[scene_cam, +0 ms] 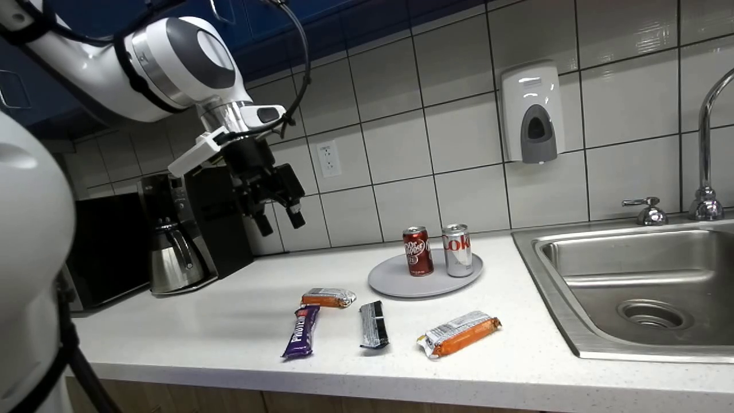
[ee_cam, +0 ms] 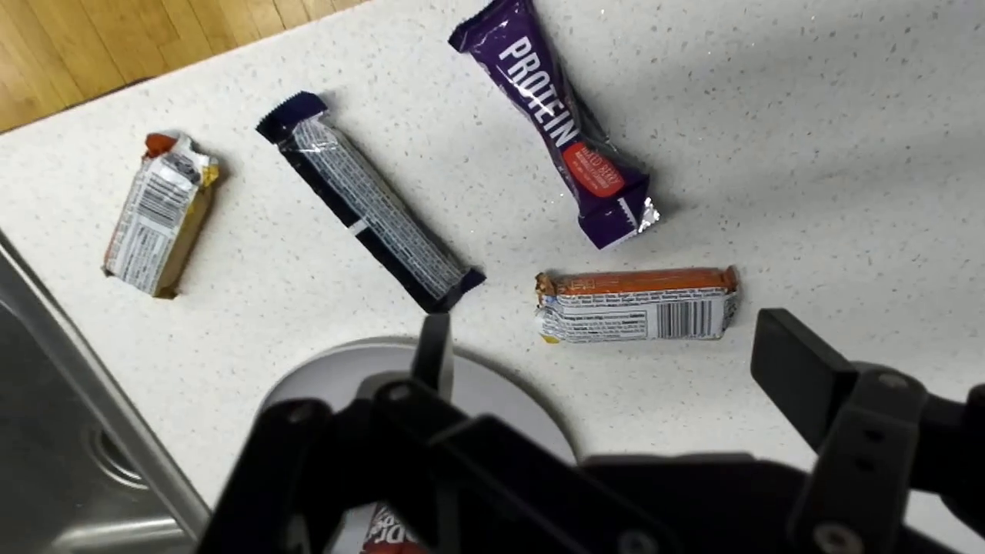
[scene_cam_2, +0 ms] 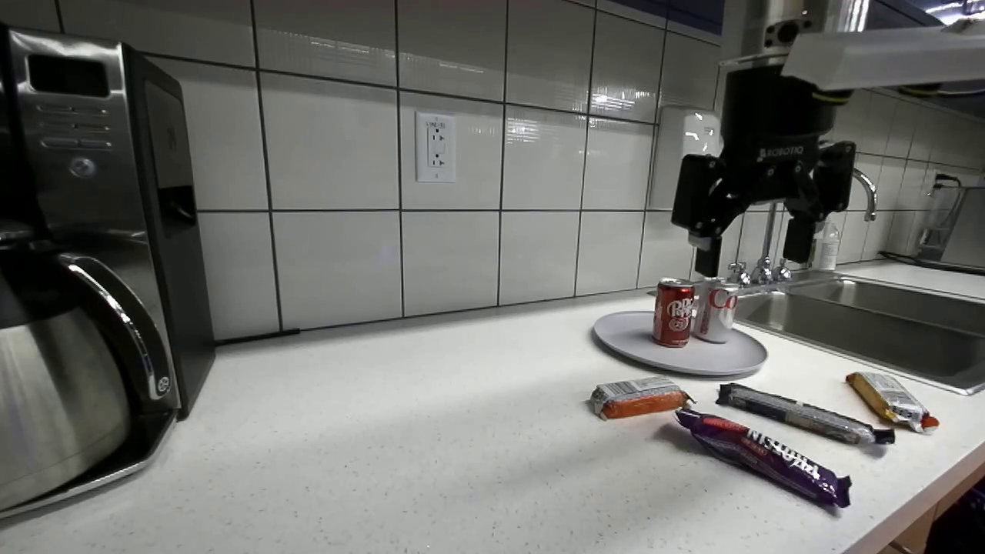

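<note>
An orange snack bar [ee_cam: 639, 306] lies on the table [scene_cam_2: 431, 446] near the grey plate [scene_cam: 395, 280]. The fingers [scene_cam_2: 708, 258] stand wide apart, well above the table; in the wrist view the bar shows between them, a little past their tips. The plate carries two upright cans, a red Dr Pepper can [scene_cam: 418, 252] and a silver Coke can [scene_cam: 457, 252], with a narrow gap between them. A steel sink [scene_cam: 562, 304] is set into the table past the plate, its drain [scene_cam: 654, 314] in view. At the opposite side, a steel coffee pot [scene_cam_2: 58, 400] sits in the coffee maker [scene_cam_2: 100, 154]; its contents are hidden.

The table's front edge [scene_cam: 321, 384] runs near a purple protein bar [ee_cam: 554, 115] and a black bar [ee_cam: 377, 208], which lie apart; one end of the purple protein bar comes just beside the orange snack bar. A second orange bar [scene_cam: 460, 334] lies near the sink. A wide stretch of table runs from the orange snack bar to the coffee maker. A tiled wall [scene_cam_2: 331, 261] with an outlet [scene_cam_2: 435, 147] and a soap dispenser [scene_cam: 533, 112] rises behind the plate, a curved tap [scene_cam: 704, 143] stands at the back of the sink, and blue cupboards [scene_cam: 321, 17] hang above.
</note>
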`<state>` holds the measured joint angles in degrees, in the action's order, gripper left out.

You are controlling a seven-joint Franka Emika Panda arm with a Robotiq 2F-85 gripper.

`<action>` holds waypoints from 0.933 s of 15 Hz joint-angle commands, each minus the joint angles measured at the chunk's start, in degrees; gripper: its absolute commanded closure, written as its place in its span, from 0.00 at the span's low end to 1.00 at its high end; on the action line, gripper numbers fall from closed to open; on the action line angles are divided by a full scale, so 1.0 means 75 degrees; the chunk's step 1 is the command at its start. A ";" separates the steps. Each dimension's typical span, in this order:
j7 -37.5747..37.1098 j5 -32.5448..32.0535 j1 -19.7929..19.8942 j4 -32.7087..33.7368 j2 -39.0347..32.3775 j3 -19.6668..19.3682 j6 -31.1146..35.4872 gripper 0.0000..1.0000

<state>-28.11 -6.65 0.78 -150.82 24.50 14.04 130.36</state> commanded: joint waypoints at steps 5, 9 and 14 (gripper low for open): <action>-0.1881 -0.0129 0.0601 0.0383 -0.0556 -0.0140 -0.0130 0.00; -0.2871 -0.0170 0.0760 0.0710 -0.0940 -0.0323 -0.0130 0.00; -0.3983 -0.0224 0.0865 0.1199 -0.1419 -0.0685 -0.0073 0.00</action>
<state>-52.76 -6.84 6.43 -145.33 16.80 10.04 130.37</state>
